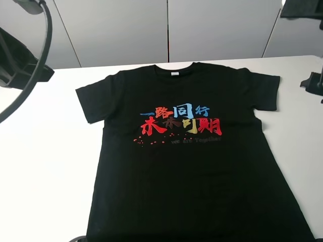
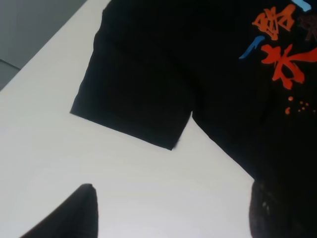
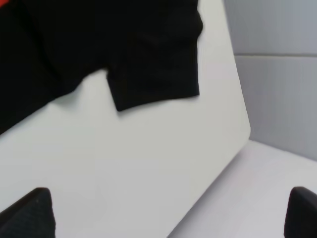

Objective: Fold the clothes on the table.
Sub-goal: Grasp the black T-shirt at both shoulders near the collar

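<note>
A black T-shirt [image 1: 192,166] with red, blue and yellow print lies flat and face up on the white table [image 1: 45,161], collar at the far side. Its left sleeve [image 2: 133,94] shows in the left wrist view, and its right sleeve [image 3: 158,64] in the right wrist view. My left gripper [image 2: 173,218] is open and empty above the bare table beside the left sleeve. My right gripper [image 3: 168,213] is open and empty above the table's far right corner, away from the right sleeve. Neither touches the shirt.
Part of the left arm [image 1: 20,65] hangs over the table's far left, and part of the right arm [image 1: 314,83] over the right edge. The table's rounded corner [image 3: 245,131] is close to the right gripper. Grey wall panels stand behind.
</note>
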